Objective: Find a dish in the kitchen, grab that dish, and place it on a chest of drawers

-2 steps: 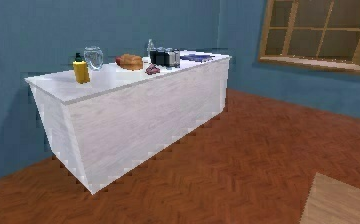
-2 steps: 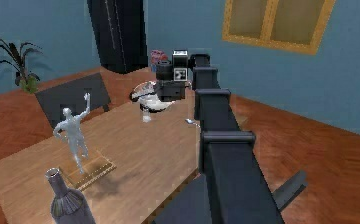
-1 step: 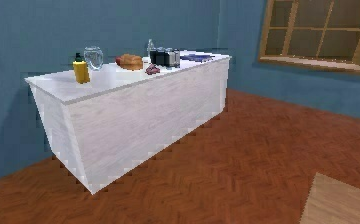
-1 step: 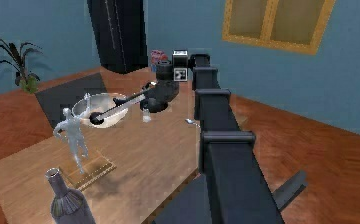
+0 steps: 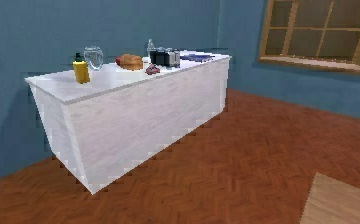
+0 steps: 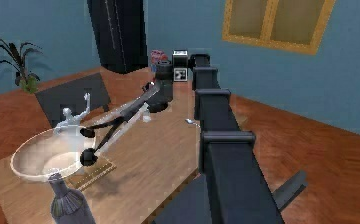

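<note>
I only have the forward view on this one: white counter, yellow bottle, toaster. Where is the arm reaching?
Observer: In the arm side view the arm reaches out over a wooden table.
Operator: Any dish on that table?
Observer: Yes, a glass bowl rests on it, right at the far end of the gripper. I cannot tell whether the gripper holds anything.
Operator: What stands beyond the table?
Observer: A tall dark fridge against the blue wall.
</note>
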Motion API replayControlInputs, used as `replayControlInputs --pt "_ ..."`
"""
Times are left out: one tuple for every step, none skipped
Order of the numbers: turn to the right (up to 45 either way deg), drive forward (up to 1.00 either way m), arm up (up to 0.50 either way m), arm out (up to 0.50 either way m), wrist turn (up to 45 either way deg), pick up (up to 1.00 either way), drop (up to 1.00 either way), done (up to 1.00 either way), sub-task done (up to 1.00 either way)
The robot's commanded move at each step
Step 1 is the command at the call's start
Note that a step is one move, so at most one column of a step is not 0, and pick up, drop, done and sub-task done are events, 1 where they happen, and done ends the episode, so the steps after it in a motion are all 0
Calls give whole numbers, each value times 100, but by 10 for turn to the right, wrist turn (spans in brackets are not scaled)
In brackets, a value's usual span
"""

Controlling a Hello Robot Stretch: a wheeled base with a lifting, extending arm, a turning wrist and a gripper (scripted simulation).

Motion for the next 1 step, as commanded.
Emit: replayControlInputs --pt "0 0 0 0 -150 0 0 0 0"
